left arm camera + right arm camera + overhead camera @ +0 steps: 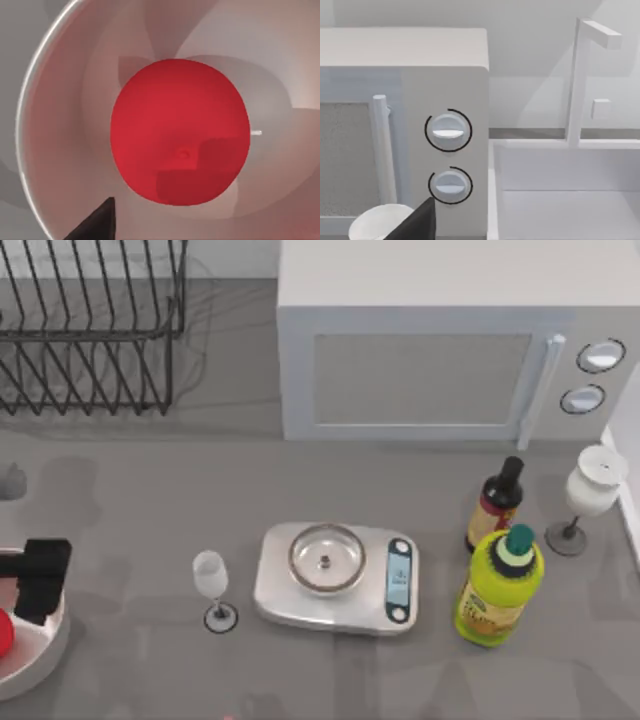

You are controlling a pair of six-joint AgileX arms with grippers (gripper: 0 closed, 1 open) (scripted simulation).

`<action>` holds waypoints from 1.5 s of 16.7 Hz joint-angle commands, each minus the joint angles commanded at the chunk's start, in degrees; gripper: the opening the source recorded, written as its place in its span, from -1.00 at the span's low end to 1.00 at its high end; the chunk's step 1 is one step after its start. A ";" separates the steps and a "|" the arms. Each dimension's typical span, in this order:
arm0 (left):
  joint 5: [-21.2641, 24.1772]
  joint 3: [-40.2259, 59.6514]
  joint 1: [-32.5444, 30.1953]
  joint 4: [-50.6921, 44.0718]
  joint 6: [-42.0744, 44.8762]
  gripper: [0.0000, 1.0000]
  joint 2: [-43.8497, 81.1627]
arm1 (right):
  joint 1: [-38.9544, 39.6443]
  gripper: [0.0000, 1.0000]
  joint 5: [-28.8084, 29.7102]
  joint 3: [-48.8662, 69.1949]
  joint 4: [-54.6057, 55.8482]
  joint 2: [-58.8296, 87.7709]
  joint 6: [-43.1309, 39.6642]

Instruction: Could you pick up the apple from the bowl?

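Note:
The red apple [180, 132] lies inside the white bowl [30, 125], close under my left wrist camera. From above, the bowl [45, 665] sits at the table's front left edge, with a sliver of the apple [4, 632] at the frame's border. My left gripper [40, 582] hangs over the bowl's far rim, just above the apple, open and holding nothing. One of its dark fingers [95, 225] reaches into the bowl beside the apple without touching it. A dark finger [416, 224] of my right gripper, also open, faces the microwave's knobs.
A kitchen scale [335, 580] with a steel dish stands mid-table, with a small wine glass [212, 585] to its left. A green bottle [500, 585], a dark bottle [495, 505] and a white goblet [590, 490] stand at the right. The microwave [450, 360] and dish rack [90, 325] line the back.

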 joint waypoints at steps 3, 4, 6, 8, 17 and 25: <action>0.00 -4.06 0.04 7.61 0.11 1.00 2.99 | 0.00 1.00 0.00 0.00 0.00 0.00 0.00; 0.00 -5.63 0.05 10.86 0.15 1.00 4.10 | 0.00 1.00 0.00 0.00 0.00 0.00 0.00; -0.01 -8.60 0.08 16.08 0.23 1.00 6.16 | 0.00 1.00 0.00 0.00 0.00 0.00 0.00; -0.01 -10.62 0.10 18.89 0.29 1.00 7.71 | 0.00 1.00 0.00 0.00 0.00 0.00 0.00; -0.01 -11.03 0.10 19.39 0.30 0.25 8.07 | 0.00 1.00 0.00 0.00 0.00 0.00 0.00; -0.01 -11.03 0.10 19.39 0.30 -0.96 8.07 | 0.00 1.00 0.00 0.00 0.00 0.00 0.00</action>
